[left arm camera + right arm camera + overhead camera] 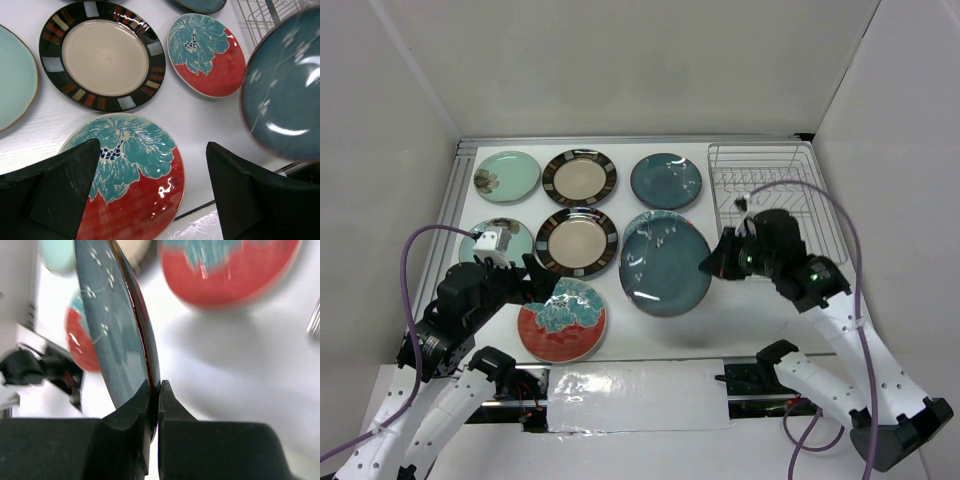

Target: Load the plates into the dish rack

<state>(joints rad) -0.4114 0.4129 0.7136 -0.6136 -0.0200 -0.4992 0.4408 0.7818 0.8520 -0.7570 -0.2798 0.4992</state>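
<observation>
Holding teal plate on edge, rack just beyond right gripper

Table (720,320): white, seven plates lying flat, one in the air.

Rack (765,195): far right corner, no plate visible in it. It sits just past the right arm's wrist, on the side away from the bases. The left arm is well apart from it, with the whole plate field between.

Teal plate (665,265): lifted off the table and tilted, hanging left of the right gripper (715,262). The wrist view shows it nearly edge-on (107,335), with the jaws clamped tight on its rim and the rest of the plate sticking out away from the fingers.

So the rack lies behind the gripper relative to the plate. Judgement: the move is a swing right and away, plate kept on edge and lined up with the gaps between tines. Tine direction is hard to read from here. Right arm is clearly the one for it.

Red plate (130,175): flat, nearest the left base.

Left gripper (155,190): jaws wide apart, empty, hovering over the red plate without touching it.
</observation>
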